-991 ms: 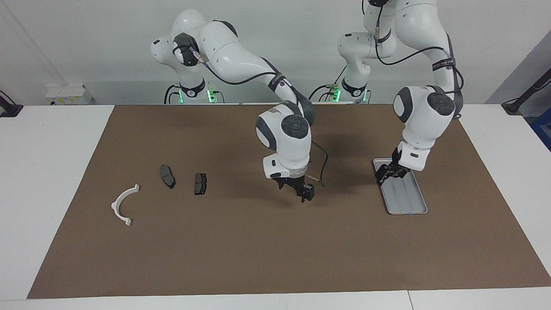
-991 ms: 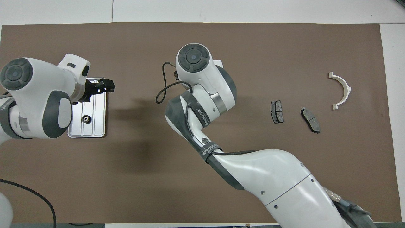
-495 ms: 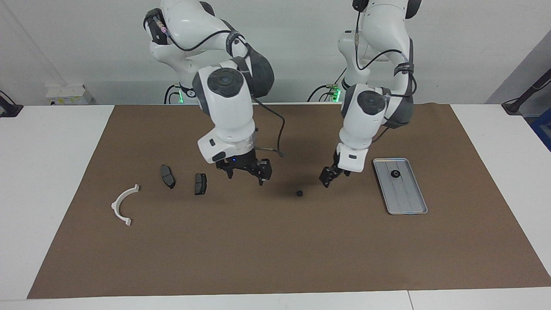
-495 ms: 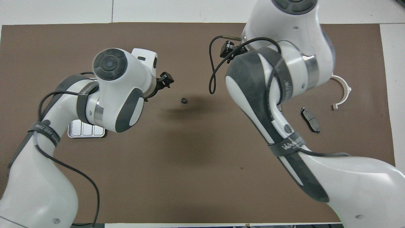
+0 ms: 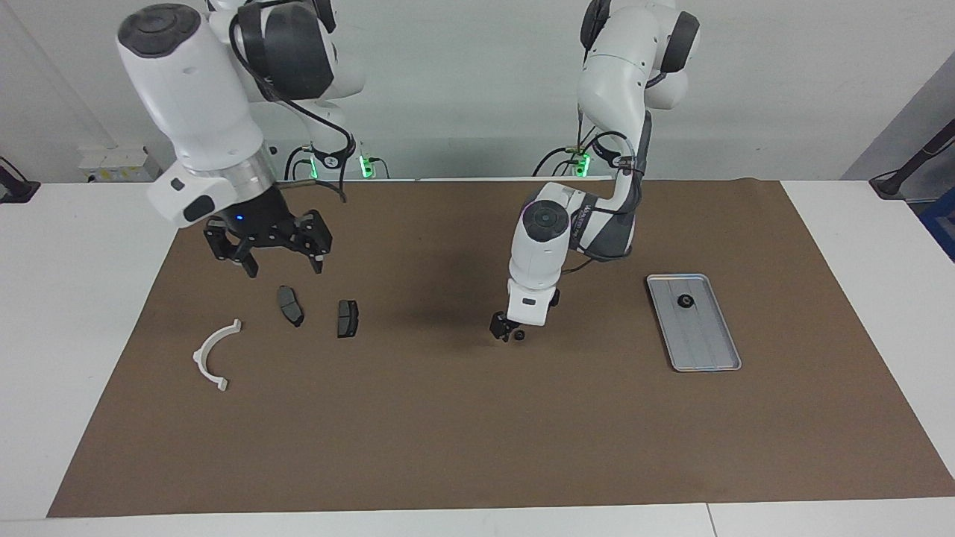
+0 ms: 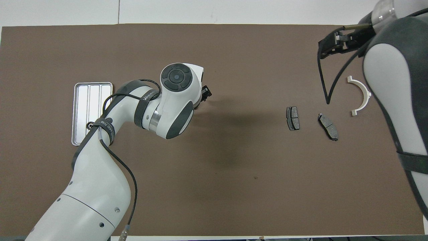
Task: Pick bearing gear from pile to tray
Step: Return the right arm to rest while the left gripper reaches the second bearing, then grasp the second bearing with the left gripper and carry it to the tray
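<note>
Two black rings were counted: one point(image 5: 520, 335) on the mat at the left gripper point(image 5: 504, 333), whose fingers possibly bracketed it, closure unclear; one point(image 5: 683, 301) in the tray point(image 5: 705, 358). Two grey plates point(image 5: 290, 306) lay below the right gripper point(image 5: 283, 262), fingers spread.

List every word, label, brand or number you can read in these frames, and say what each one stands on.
"WANUEE...", white letters with the ending unclear: on the black strap around the left arm, overhead view.
White lettering on a second black strap lower on that arm: too small to read.
Tray, grey plates and white arc: no text visible.
</note>
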Controlling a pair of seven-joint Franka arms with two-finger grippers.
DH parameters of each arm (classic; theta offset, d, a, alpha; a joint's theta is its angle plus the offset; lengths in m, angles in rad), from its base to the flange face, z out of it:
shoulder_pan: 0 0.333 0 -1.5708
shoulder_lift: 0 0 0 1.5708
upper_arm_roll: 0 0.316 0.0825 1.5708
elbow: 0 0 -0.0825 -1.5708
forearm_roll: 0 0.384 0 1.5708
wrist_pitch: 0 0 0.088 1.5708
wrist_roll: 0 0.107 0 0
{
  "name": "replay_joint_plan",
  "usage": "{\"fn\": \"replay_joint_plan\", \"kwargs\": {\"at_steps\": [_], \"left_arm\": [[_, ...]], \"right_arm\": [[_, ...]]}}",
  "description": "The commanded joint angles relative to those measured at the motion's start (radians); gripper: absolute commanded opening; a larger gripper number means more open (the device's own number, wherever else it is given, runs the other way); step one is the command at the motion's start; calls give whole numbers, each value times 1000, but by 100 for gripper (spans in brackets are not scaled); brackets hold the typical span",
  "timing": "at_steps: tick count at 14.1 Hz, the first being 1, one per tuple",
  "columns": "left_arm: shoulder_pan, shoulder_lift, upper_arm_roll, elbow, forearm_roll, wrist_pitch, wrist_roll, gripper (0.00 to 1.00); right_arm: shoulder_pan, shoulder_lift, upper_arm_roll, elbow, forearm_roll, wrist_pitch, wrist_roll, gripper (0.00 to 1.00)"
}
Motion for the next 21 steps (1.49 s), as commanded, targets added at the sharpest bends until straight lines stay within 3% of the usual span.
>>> {"fn": "replay_joint_plan", "kwargs": {"at_steps": [1,5,8,13,18,20,21], "left_arm": [[-20,-5,19,-16,20,17,-22,88],[-17,-4,19,-36,21,52,-30,66],[-17,-1,19,-42,21,67,-33,63],[-17,3,19,-47,21,87,-45,57],[-19,13,19,-48,21,96,-47,33],[-19,13,21,-45,21,80,-47,7],[-19,13,22,-38,23,54,-47,0]], "right_arm": [[-34,-146,3,-191,14,26,-70,100],[-56,-275,2,-368,-1,34,-105,100],[-57,-343,2,-458,-35,57,-107,100],[-54,-395,0,-514,-61,69,-107,100],[-87,-404,6,-518,-68,68,-107,100],[-87,-415,8,-529,-68,68,-107,100],[-87,-422,8,-535,-68,71,-107,100]]}}
